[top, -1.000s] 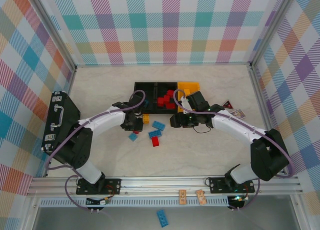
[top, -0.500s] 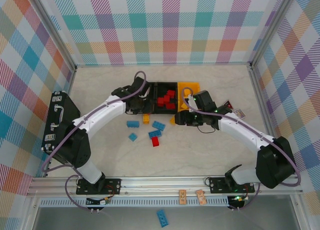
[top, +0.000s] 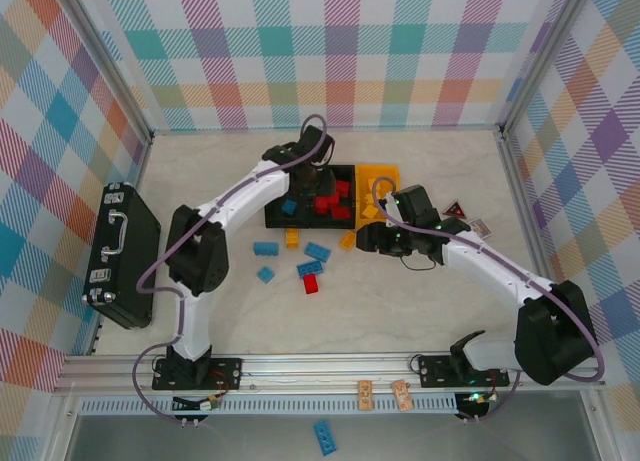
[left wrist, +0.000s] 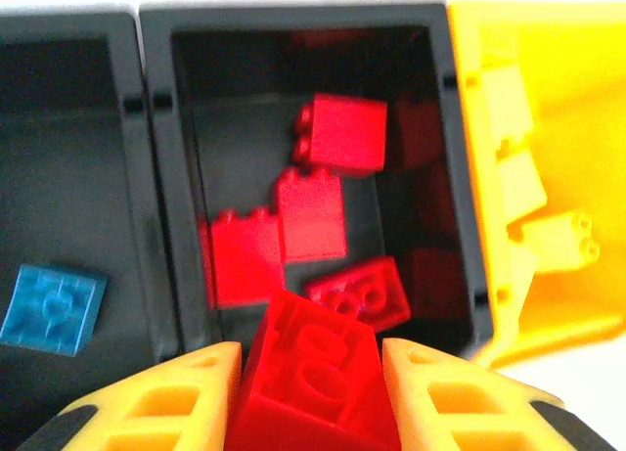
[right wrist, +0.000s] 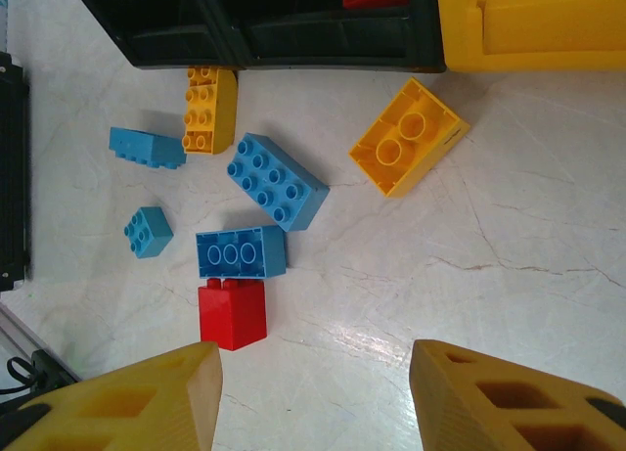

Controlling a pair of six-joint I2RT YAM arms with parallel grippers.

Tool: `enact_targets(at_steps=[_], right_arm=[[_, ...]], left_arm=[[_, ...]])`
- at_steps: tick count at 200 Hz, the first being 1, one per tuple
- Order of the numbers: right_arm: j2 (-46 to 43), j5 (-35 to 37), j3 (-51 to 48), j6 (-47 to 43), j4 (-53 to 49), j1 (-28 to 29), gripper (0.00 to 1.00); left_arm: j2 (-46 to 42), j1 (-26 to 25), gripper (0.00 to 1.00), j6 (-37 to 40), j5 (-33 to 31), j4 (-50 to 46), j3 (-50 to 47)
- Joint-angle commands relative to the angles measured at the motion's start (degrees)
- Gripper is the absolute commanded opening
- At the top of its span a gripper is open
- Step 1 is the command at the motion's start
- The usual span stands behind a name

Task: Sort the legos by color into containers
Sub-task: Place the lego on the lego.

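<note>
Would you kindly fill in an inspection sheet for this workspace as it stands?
Surface: pale marbled table.
Job's things: blue brick in left black bin; red bricks in middle black bin; yellow bricks in yellow bin; seven loose bricks on the table.
Clutter: black case at left; cards at right.
Grippers: left gripper shut on red brick over middle black bin; right gripper open, empty, above table.
Cables: purple cable along each arm.
Surroundings: plaid walls; metal frame rail.

Your left gripper (left wrist: 311,351) pinches a red brick (left wrist: 315,387) between its fingers. Your right gripper (right wrist: 315,373) hangs with jaws apart.
</note>
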Motion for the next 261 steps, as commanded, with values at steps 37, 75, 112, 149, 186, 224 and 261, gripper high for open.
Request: enact_targets(at_steps=[37,75,112,149,186,224,261], right_arm=[[-1.6,-0.1,-1.3,0.7,1.4,-1.0,0.54],[-1.4,-0.2,-1.3,0.4,1.3,-1.4,0.54],[-1.9,-0.4,-1.7,0.7,1.3,-1.6,0.54],[-1.7,-0.4,-1.7,0.6,1.5,-1.5,0.54],[-1.5,-0.1,-0.4,0.1,0.8,-1.6,0.54],[-1.4,-0.7,0.7,-0.8,0.2,-1.6,0.54],[-1.3,-3.0,0.7,-1.3,1.1,-1.2,0.54]], left_arm=[[13.6,-0.3,0.29,6.6,-8.7,-9.1,18.7],[19.6,-0.3,0.3,8.7,-10.9,-11.7,27.6],[22.0,-0.3,0.44,9.2,-11.9,-13.3,31.7],[20.3,-0.9,0.52,9.1,-11.3,-13.8,31.3],[13.1,-2.5,0.52,7.9,-9.3,-12.6,25.0],[-1.8,-2.9,0.52,4.7,-5.6,-4.6,5.9],[-13.7,-2.9,0.53,2.4,-4.9,-0.5,-9.5]])
